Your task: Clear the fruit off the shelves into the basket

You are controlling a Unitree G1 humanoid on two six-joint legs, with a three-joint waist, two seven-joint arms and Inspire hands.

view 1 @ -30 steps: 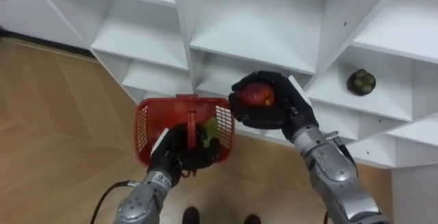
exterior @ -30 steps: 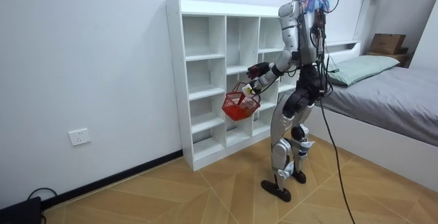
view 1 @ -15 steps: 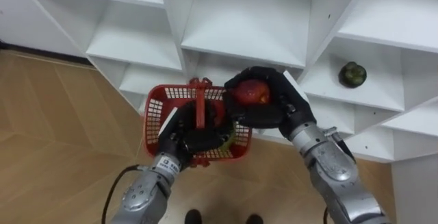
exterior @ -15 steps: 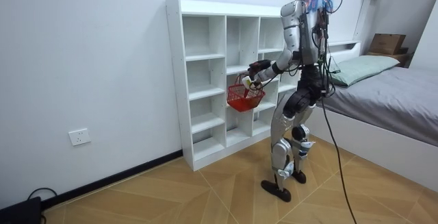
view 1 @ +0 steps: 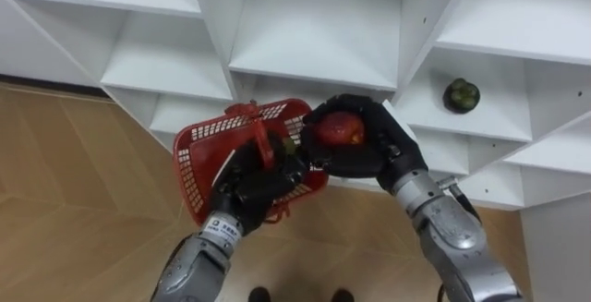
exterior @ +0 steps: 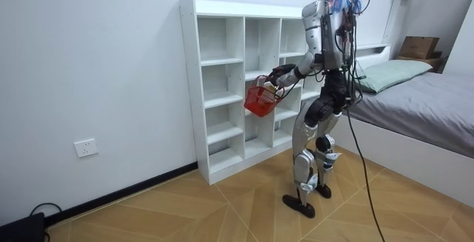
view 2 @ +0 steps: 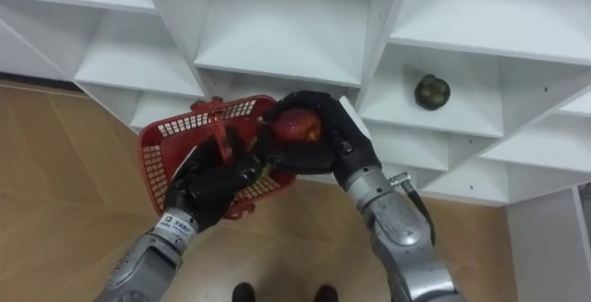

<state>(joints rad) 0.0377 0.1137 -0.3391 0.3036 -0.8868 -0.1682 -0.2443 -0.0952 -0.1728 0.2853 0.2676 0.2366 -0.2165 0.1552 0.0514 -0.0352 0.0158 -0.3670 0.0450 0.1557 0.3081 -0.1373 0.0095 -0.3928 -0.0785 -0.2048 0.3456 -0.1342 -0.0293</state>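
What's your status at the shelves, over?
Left hand shut on the handle of the basket, basket tilted. Right hand shut on red fruit, held at the basket's rim, not yet in. Green fruit sits on shelf to the right.

Humanoid robot. Forearms: silver-grey metal casings in jointed segments, ending in a black left hand (view 1: 247,189) and a black right hand (view 1: 380,147). A white printed label sits at the left wrist; a dark cable runs beside the right forearm. Torso and legs silver-grey with black joints; coloured wires bundled at the head; feet dark.
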